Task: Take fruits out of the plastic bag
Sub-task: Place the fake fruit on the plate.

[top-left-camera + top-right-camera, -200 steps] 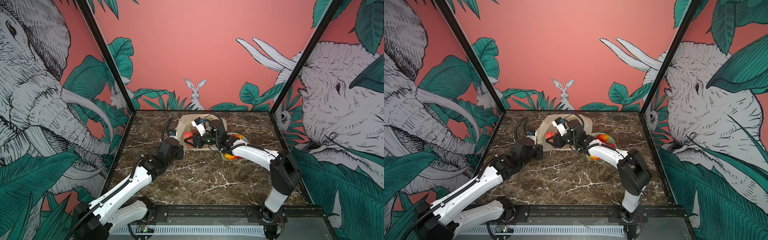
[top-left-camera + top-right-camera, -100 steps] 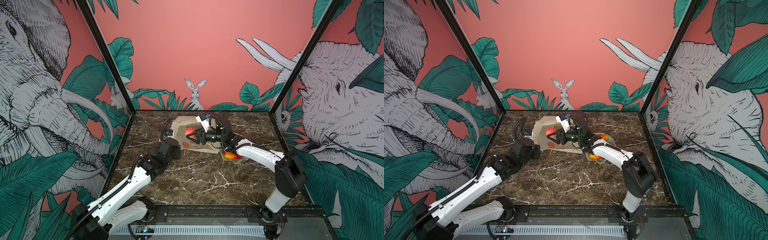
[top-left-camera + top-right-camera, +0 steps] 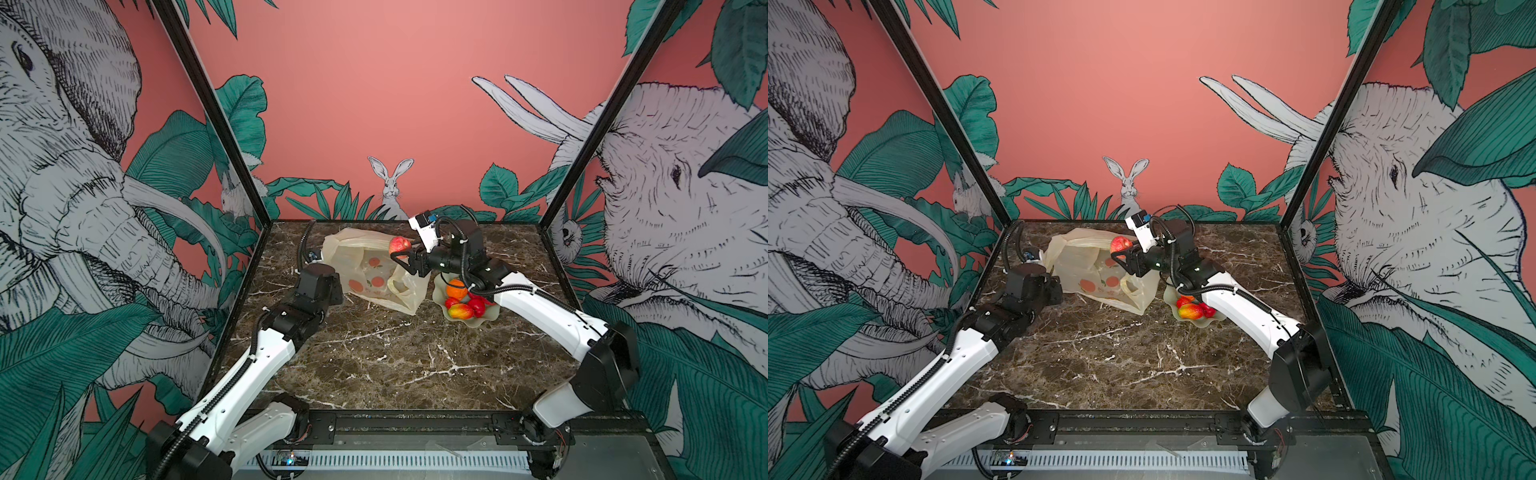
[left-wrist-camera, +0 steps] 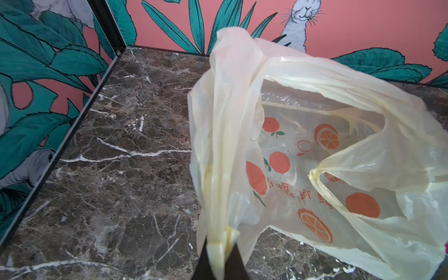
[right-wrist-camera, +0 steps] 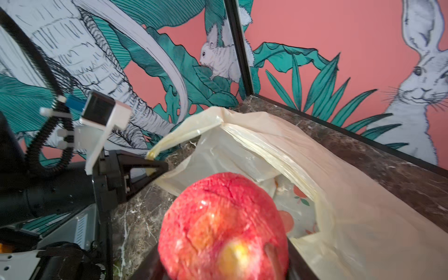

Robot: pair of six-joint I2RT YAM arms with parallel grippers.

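The right gripper (image 3: pixel 400 254) clasps a pinkish peach (image 3: pixel 399 244) just above the plastic bag (image 3: pixel 365 266). The wrist views reveal the left gripper (image 5: pixel 155 167) pinching the bag's handle (image 5: pixel 169 143). The top views add the green dish (image 3: pixel 490 319) beside the bag, holding an orange (image 3: pixel 456 288) and red fruits (image 3: pixel 477 306).

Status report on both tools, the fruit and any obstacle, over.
Left tool shut on plastic bag handle. Right tool shut on red fruit, held at bag's mouth. Way to dish looks free.
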